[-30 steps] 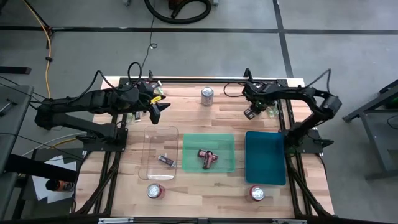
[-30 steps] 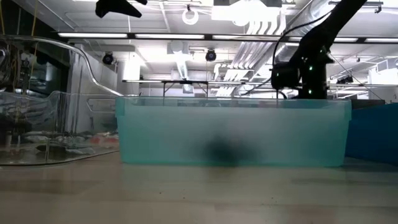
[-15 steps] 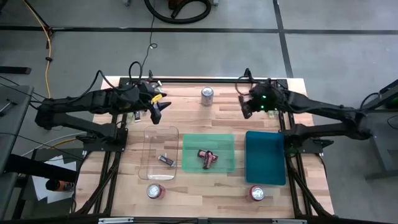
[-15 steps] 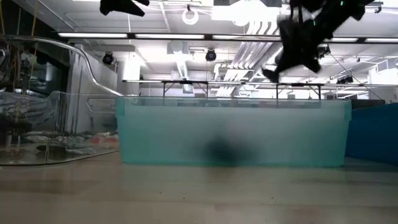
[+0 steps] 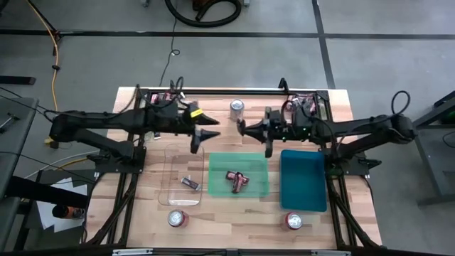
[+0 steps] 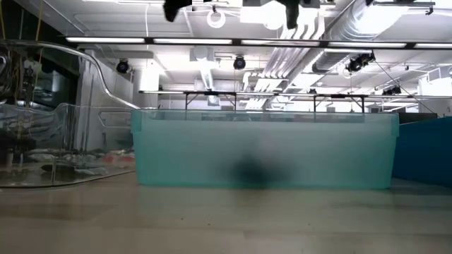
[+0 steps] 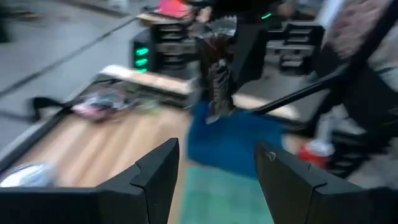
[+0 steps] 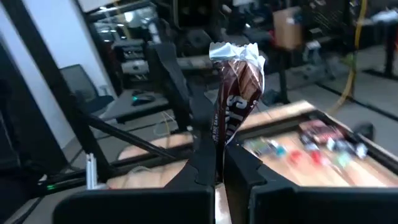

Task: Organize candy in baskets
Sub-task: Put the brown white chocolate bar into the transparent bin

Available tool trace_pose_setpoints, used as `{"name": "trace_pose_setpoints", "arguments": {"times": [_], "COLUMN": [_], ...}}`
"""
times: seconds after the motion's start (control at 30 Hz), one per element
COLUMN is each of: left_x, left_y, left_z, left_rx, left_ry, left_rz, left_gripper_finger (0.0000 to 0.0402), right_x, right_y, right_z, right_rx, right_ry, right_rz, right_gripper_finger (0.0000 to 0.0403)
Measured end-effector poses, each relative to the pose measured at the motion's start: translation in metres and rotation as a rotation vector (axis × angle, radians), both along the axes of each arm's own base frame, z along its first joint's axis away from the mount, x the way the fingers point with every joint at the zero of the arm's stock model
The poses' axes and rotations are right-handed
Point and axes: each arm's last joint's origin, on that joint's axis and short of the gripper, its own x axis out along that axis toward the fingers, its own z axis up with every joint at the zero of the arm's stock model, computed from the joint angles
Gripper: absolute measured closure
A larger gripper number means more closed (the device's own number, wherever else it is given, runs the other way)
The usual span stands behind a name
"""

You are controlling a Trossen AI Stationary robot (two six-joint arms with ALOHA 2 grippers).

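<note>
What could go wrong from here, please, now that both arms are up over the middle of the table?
1. The right gripper pinches only the lower end of the brown candy, so a fast swing could shake it loose short of a basket.
2. The left gripper, open and empty, points at the right gripper over the green basket; the two could collide.
3. The silver can stands just behind both grippers and might get knocked over.

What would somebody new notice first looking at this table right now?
Probably the maroon-brown candy pinched upright in the right gripper, raised above the table's middle beyond the green basket. The left gripper faces it, fingers apart and empty. Next, the solid teal-blue basket on the right.
</note>
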Motion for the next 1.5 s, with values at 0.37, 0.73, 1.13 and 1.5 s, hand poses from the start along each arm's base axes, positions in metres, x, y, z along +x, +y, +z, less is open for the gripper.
{"name": "trace_pose_setpoints", "arguments": {"times": [0.37, 0.73, 1.13, 1.5], "left_x": [0.027, 0.026, 0.026, -0.035], "left_y": [-0.003, -0.005, -0.003, 0.017], "left_z": [-0.005, 0.005, 0.007, 0.018], "left_rx": [-0.041, -0.042, 0.005, 0.057], "left_ry": [-0.112, -0.206, -0.221, -0.01], "left_rz": [-0.08, -0.156, -0.16, -0.017], "left_gripper_finger": [0.0206, 0.0217, 0.0385, 0.0398], "right_x": [0.032, 0.034, 0.034, 0.014], "right_y": [0.012, 0.012, 0.01, 0.0], "right_z": [0.028, 0.029, 0.028, 0.034], "right_rx": [-0.12, -0.144, -0.13, -0.172], "right_ry": [0.102, 0.131, 0.14, 0.227], "right_rz": [0.113, 0.119, 0.063, -0.106], "right_gripper_finger": [0.0402, 0.0402, 0.0334, 0.0203]}}
